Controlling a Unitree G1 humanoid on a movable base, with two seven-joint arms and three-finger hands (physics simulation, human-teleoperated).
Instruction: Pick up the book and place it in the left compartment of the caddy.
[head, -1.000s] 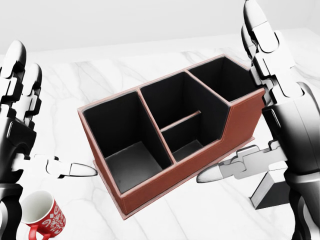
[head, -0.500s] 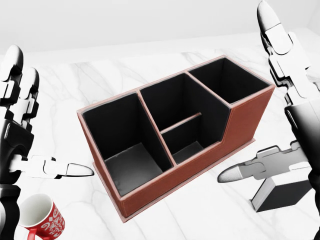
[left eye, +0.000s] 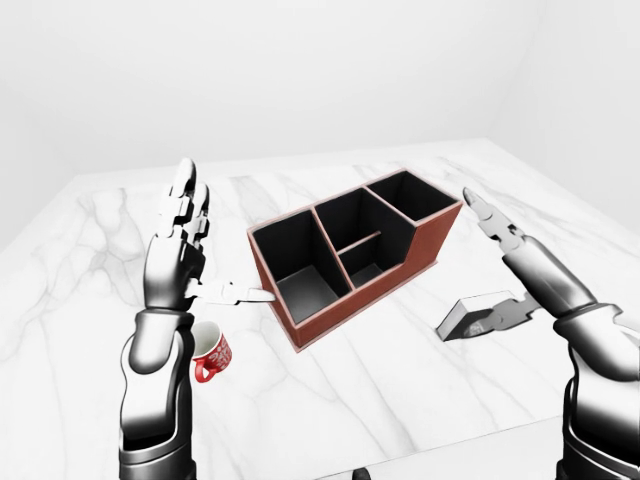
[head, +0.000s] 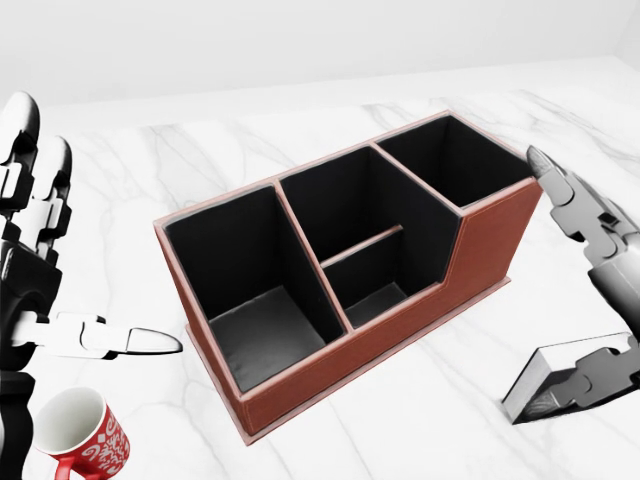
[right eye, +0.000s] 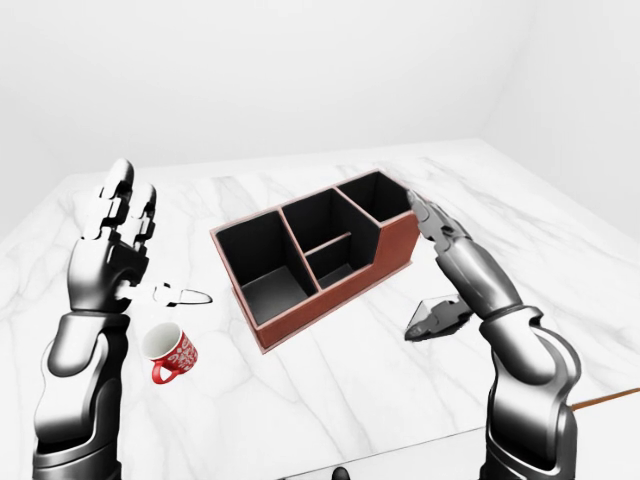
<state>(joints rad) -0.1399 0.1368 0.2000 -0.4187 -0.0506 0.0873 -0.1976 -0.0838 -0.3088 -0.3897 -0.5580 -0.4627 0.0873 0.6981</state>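
The book (left eye: 470, 319) lies flat on the white marble table (left eye: 90, 250), well to the right of the caddy (left eye: 352, 250) in the left-eye view, a grey slab with a pale edge. The right hand (left eye: 505, 270) is right over it: the long fingers (head: 575, 205) stretch out straight above and beyond the book, pointing up toward the caddy's right end, while the thumb lies down across the book's right side. The fingers are spread, not closed round anything, and whether the thumb actually touches the cover is hard to tell.

The caddy is a brown box with black-lined compartments, set at a slant on the table; all of them, the left one included, show bare floors.

The left hand (left eye: 185, 255) stands upright just left of the caddy, fingers raised and apart, thumb pointing toward the caddy's near corner, holding nothing. Below it sits a red patterned mug (left eye: 211, 351) with a white inside.
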